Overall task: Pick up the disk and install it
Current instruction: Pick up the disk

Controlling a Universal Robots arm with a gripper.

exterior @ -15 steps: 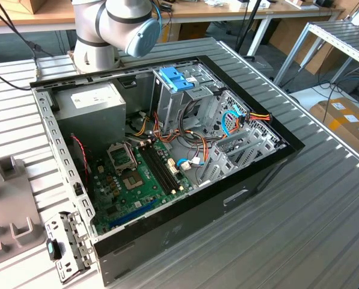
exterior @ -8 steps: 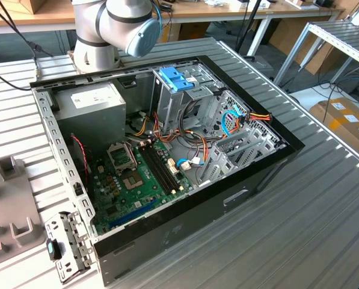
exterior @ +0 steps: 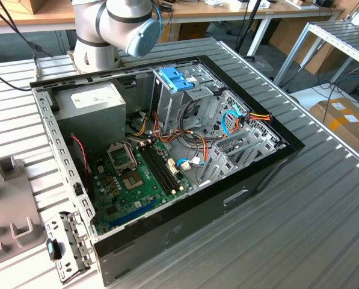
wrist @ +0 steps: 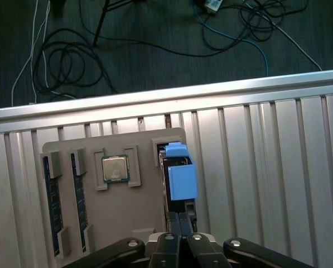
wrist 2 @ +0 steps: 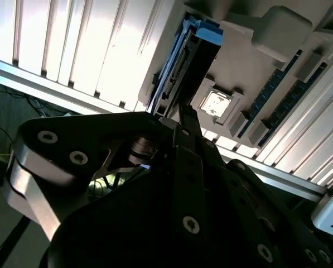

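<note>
Over the grey tray [wrist: 121, 218], my pincer [wrist: 181, 218] sits right at the near end of the disk [wrist 2: 193, 70].
I see the disk standing on edge in its tray slot, with a light-blue bracket [wrist: 182, 180] clipped to it and a processor [wrist: 115, 168] in the neighbouring recess. Its long axis runs straight away from the pincer tips and in line with them. The tips look pressed together with only a seam between, and I judge they hold nothing. The wrist points down at the tabletop [wrist: 278, 167]. The arm's base [exterior: 98, 36] stands at the exterior view's upper left, behind the open computer case [exterior: 185, 226].
</note>
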